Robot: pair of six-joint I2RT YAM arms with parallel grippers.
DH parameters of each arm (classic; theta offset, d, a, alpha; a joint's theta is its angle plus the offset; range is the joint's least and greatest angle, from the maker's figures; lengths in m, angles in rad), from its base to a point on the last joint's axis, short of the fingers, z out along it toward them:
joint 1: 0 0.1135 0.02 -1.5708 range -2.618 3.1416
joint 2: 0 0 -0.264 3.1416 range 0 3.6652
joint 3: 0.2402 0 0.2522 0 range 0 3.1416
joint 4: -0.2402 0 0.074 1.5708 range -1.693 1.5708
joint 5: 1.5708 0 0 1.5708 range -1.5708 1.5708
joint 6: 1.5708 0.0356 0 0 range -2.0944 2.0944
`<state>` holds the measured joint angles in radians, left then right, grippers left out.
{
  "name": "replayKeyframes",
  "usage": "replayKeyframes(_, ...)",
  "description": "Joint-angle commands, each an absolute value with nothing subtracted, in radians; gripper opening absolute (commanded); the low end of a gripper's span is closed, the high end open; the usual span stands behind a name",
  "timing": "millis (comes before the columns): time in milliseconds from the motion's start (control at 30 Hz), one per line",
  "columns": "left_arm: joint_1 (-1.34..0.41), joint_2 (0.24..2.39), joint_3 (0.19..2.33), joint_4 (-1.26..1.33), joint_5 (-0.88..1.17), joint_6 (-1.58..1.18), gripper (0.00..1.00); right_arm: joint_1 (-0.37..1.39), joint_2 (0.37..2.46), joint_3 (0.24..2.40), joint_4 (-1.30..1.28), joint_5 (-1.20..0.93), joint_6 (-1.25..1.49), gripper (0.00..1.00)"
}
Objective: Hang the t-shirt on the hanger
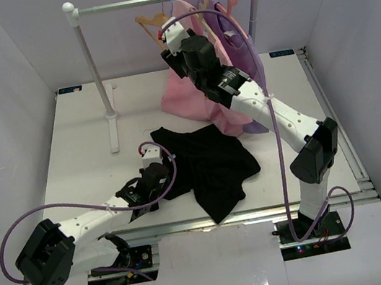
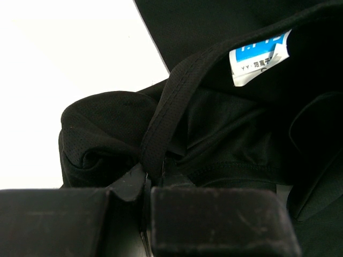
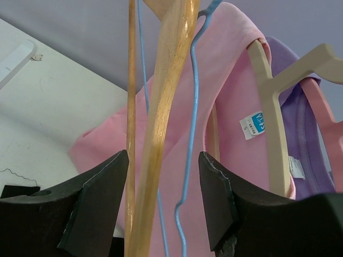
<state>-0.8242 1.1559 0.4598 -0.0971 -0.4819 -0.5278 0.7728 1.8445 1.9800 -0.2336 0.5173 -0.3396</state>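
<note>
Our left gripper [image 2: 146, 184] pinches the collar of the t-shirt [image 1: 213, 168], lying near-centre; our right gripper [image 3: 163, 198] gapes, far back, around the hanger [image 3: 193, 107] and the wooden hanger [image 3: 166, 80] together — closing could seize both.

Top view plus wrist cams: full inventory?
table: 1, white, below rack
rack: 1, white posts, silver rail, rear
t-shirt: 1, black, crumpled on table front
label: 1, white-blue, inside t-shirt collar
blue hanger: 1, light blue, hooked on rack
wooden hanger: 1, tan, beside blue hanger
pink garment: 1, pink, on beige hanger
purple garment: 1, purple, on pink hanger
left pincer: 1, black, shut on t-shirt collar
right pincer: 1, black, open around wooden and blue hangers
</note>
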Motion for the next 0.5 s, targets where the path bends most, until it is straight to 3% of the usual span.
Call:
replayKeyframes(0,-0.828,1.173,0.500,-0.091,-0.475,-0.521,0.00,0.772,1.853,1.997,-0.207,0.504,-0.322,0.61)
replayKeyframes(467,-0.827,1.140,0.492,-0.102,-0.489,-0.528,0.00,0.765,1.949,2.050,-0.206,0.509,-0.282,0.59)
